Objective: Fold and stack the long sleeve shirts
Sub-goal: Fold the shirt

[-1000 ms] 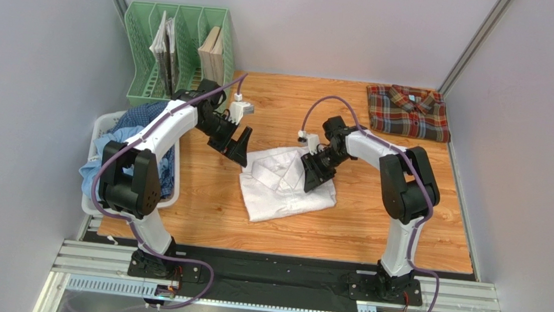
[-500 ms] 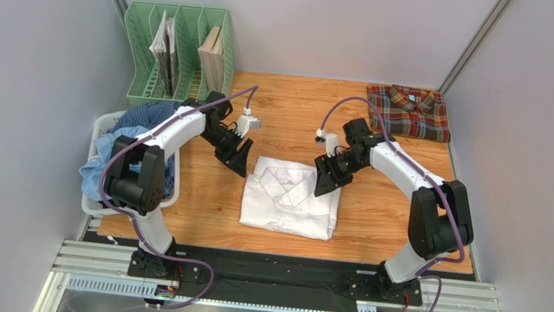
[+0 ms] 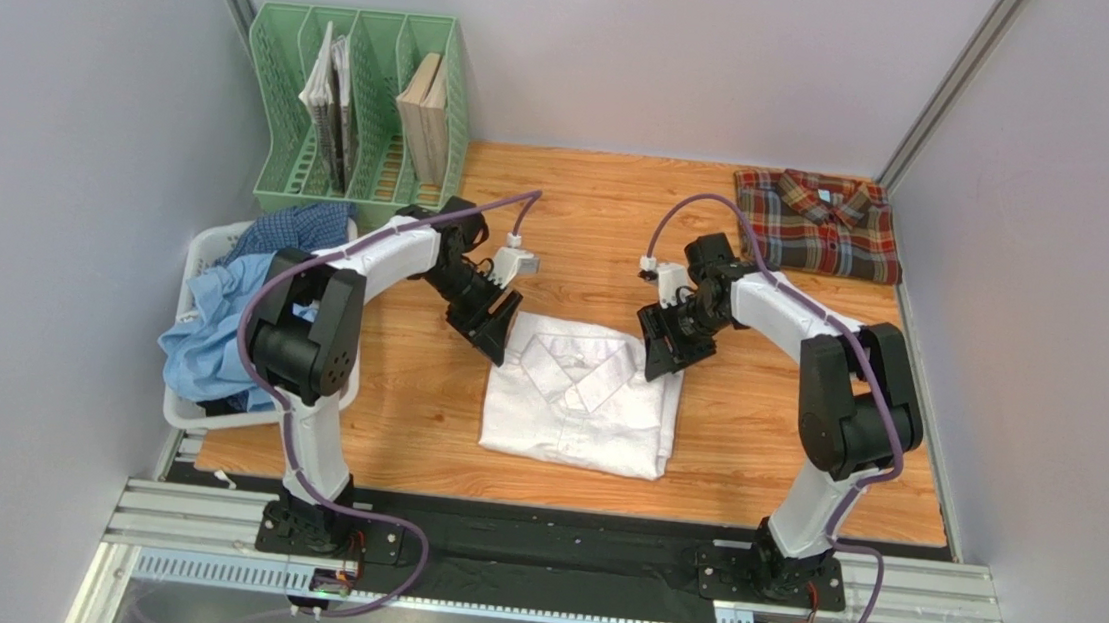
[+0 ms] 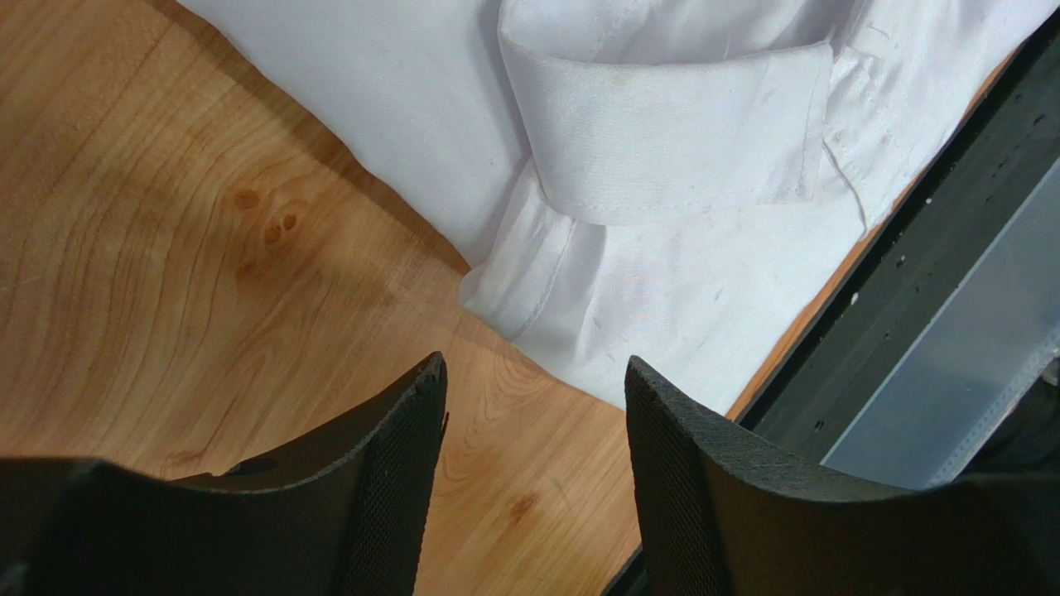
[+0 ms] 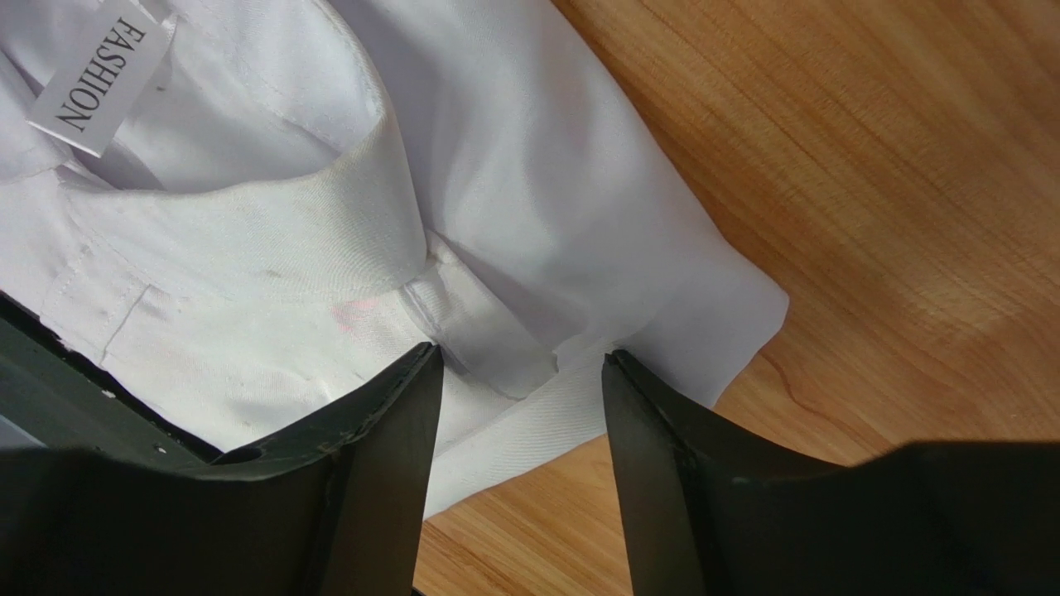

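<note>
The folded white shirt (image 3: pixel 575 404) lies flat at the near middle of the desk (image 3: pixel 759 458), the left end effector (image 3: pixel 495 340) and right end effector (image 3: pixel 659 356) both open and empty at its collar-end corners, and the plaid shirt (image 3: pixel 816 225) lies folded in the far right corner.

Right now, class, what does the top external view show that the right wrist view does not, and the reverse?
Only top external: the folded red-green-navy plaid shirt at the far right corner, the green plastic file rack, and the white plastic basket holding blue shirts. Only right wrist: the white label reading FASHION inside the collar. Both: the folded plain white collared shirt on the wooden table, with the right arm's open jaws at its far right corner.
</note>
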Controlling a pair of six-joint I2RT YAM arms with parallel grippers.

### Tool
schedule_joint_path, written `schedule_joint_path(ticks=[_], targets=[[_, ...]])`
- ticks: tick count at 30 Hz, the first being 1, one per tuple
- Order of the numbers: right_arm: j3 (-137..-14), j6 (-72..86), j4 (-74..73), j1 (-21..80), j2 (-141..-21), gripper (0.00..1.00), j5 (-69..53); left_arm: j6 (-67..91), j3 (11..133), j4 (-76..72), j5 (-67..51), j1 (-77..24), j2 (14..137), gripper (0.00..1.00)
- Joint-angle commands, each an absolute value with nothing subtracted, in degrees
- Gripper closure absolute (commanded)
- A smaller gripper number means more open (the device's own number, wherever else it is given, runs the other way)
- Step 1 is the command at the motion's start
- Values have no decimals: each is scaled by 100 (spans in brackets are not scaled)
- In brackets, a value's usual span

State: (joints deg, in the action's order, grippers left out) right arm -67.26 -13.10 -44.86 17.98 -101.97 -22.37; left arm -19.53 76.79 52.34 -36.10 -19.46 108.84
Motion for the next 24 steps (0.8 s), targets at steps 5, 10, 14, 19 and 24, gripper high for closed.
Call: schedule_joint_path(ticks=[5, 10, 14, 19, 24], targets=[[-6917, -1213, -4254, 1828, -10248, 52, -2434, -1863, 7928, 5071, -3893, -1986, 11153, 39], [-6917, -1125, -4263, 1819, -10239, 50, -2295, -1767, 7980, 4975, -4025, -2004, 11197, 41], [-6935, -1063, -4245, 1749, -10116, 47, -2302, -1732, 7989, 4948, -4025, -1995, 11145, 43], [-6952, -1072, -4429, 1758, -10222, 55, -2829, -1679, 8016, 4957, -4148, -2004, 11101, 47], [-6803, -1020, -4430, 1740, -10239, 66, -3278, -1652, 7963, 4948, -4228, -2056, 11135, 50]])
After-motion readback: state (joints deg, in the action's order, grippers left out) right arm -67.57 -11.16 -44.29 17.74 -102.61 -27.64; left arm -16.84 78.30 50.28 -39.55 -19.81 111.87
